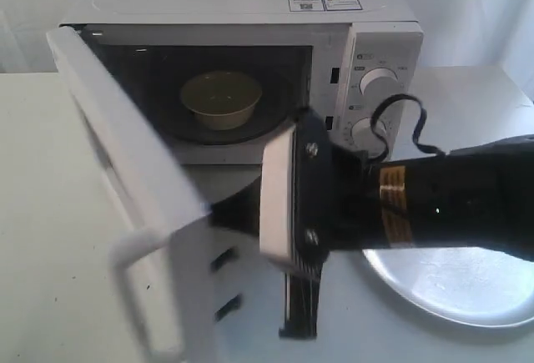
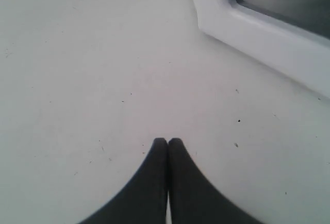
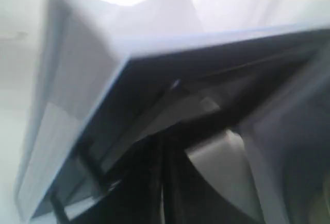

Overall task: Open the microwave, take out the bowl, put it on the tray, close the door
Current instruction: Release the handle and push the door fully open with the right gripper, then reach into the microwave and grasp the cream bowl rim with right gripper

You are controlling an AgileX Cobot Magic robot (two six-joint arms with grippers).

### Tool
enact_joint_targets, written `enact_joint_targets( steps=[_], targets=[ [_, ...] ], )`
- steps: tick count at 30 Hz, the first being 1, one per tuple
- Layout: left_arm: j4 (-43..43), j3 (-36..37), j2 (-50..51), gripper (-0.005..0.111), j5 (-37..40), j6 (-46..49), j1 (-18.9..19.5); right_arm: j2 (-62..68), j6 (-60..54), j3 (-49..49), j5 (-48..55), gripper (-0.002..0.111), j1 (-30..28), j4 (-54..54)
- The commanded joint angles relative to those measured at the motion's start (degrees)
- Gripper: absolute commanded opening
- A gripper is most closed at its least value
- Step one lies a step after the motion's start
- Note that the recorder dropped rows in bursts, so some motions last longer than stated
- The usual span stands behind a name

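Note:
The white microwave (image 1: 242, 12) stands at the back with its door (image 1: 125, 154) swung wide open toward the front left. The cream-white bowl (image 1: 221, 98) sits inside the dark cavity. At the front right lies the silver tray (image 1: 467, 284), partly hidden by my right arm. My right gripper (image 1: 229, 217) reaches to the door's inner face, its tips hidden behind the door edge. In the right wrist view it (image 3: 162, 147) is shut and holds nothing, close against the blurred door (image 3: 103, 80). My left gripper (image 2: 167, 141) is shut and holds nothing, hovering low over the table beside the door (image 2: 258, 23).
The door's white bar handle (image 1: 138, 296) sticks out at the front left. Two round knobs (image 1: 380, 79) sit on the microwave's right panel. A black cable (image 1: 409, 125) loops above my right arm. White table (image 2: 93, 80) spreads around my left gripper.

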Motion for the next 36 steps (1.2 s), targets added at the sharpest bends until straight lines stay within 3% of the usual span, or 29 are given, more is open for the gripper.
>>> enact_joint_targets(
  steps=[1,3,5,10,13,18,23,25,31,33,36],
  targets=[
    [-0.4,-0.14,-0.12,0.0,-0.04,-0.2,-0.24,-0.37,-1.02,-0.85,3.28,0.0,0.43,2.28],
    [-0.4,-0.14,-0.12,0.0,-0.04,-0.2,-0.24,0.33,-2.98,-1.93,12.91,0.0,0.43,13.0],
    [-0.4,-0.14,-0.12,0.0,-0.04,-0.2,-0.24,2.17,-8.44,-3.59,16.16,0.0,0.43,21.06],
    [-0.4,-0.14,-0.12,0.0,-0.04,-0.2,-0.24,11.36,-23.21,-9.66,6.94,0.0,0.43,38.24],
    [-0.4,-0.14,-0.12,0.0,-0.04,-0.2,-0.24,18.85,-27.63,-16.02,8.02,0.003,0.43,51.6],
    [-0.4,-0.14,-0.12,0.0,-0.04,-0.2,-0.24,30.45,-29.16,-28.74,14.65,0.027,0.43,52.89],
    [-0.4,-0.14,-0.12,0.0,-0.04,-0.2,-0.24,39.99,-31.6,-39.25,20.71,0.065,0.43,52.89],
    [-0.4,-0.14,-0.12,0.0,-0.04,-0.2,-0.24,42.67,-31.95,-42.52,23.09,0.069,0.43,52.89],
    [-0.4,-0.14,-0.12,0.0,-0.04,-0.2,-0.24,48.59,-33.28,-50.46,29.9,0.059,0.43,52.89],
    [-0.4,-0.14,-0.12,0.0,-0.04,-0.2,-0.24,49.7,-33.64,-51.72,31.52,0.046,0.43,52.89],
    [-0.4,-0.14,-0.12,0.0,-0.04,-0.2,-0.24,49.82,-33.64,-52.52,34.61,0.014,0.43,52.89]
  ],
)
